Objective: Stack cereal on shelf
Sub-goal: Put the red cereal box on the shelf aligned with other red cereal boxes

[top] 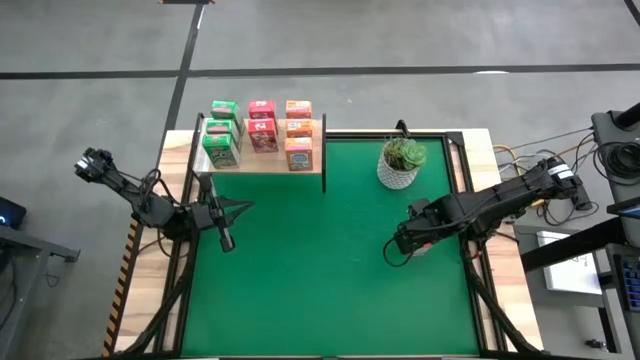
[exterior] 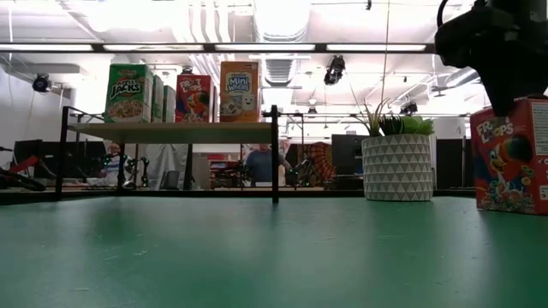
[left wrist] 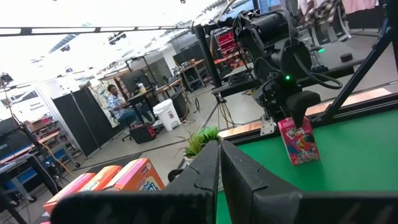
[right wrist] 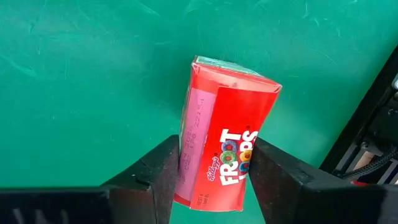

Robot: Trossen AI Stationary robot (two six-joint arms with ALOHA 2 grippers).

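Observation:
My right gripper [top: 408, 243] is shut on a pink cereal box [right wrist: 227, 137] at the right side of the green mat. The box also shows in the low view [exterior: 514, 158] and in the left wrist view [left wrist: 298, 142]. The light-wood shelf [top: 260, 163] stands at the far left of the table. Several green, pink and orange cereal boxes [top: 262, 128] stand upright on its top plank [exterior: 171, 133]. My left gripper [top: 227, 238] is shut and empty, in front of the shelf near the table's left edge. My right gripper pinches the pink box between its two fingers [right wrist: 165, 168], on two opposite sides near the box's upper end [right wrist: 193, 158]. The fingers point down from above. The box hangs about upright, slightly tilted. Whether its lower end [exterior: 514, 205] touches the mat, I cannot tell.
A white patterned pot with a green plant [top: 400, 165] stands at the far right of the mat, just beyond my right gripper. Dark frame uprights [exterior: 274, 154] carry the shelf. The mat's middle [top: 310, 270] lies bare. A person sits in the room beyond the table [left wrist: 115, 102].

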